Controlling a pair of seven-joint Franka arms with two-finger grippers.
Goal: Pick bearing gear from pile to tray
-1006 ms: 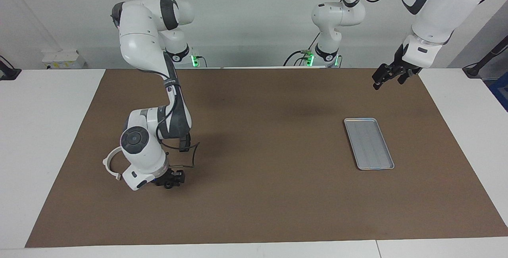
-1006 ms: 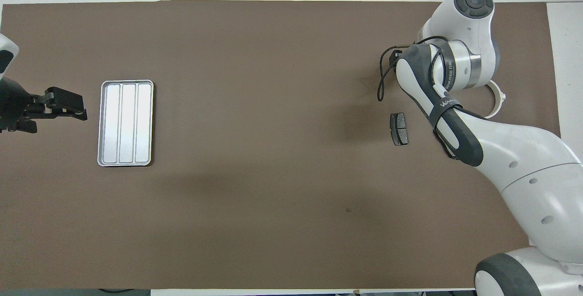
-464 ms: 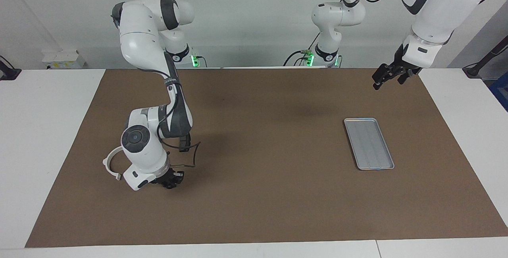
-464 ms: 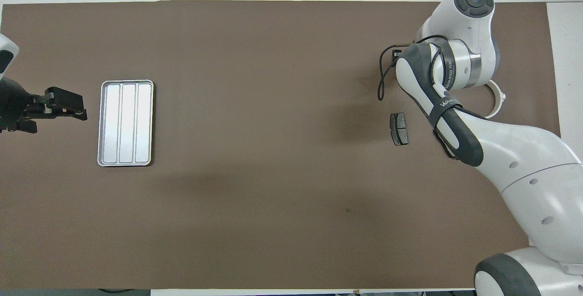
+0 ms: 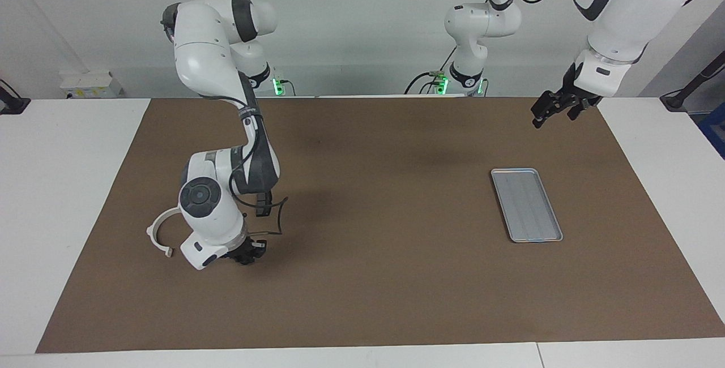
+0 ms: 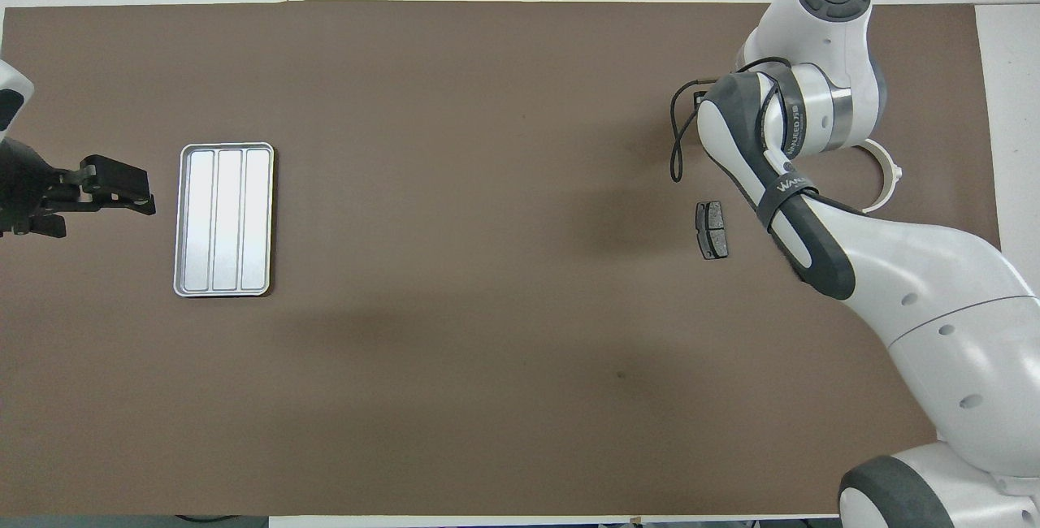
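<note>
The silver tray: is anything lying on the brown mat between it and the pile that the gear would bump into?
Nothing visible does. The brown mat lies bare from the right gripper, low at the pile beside the white half-ring bracket, to the shallow silver-grey metal tray. The left gripper waits off that path.

I work in a robotics lab: my two white arms (image 5: pixel 218 68) are bolted at the edge of a white table (image 5: pixel 68 187) covered by a brown mat (image 5: pixel 368 277). By my bases run cables (image 5: pixel 422 79) and green status lights (image 5: pixel 276 86), against a bare pale wall (image 5: pixel 362 11).
</note>
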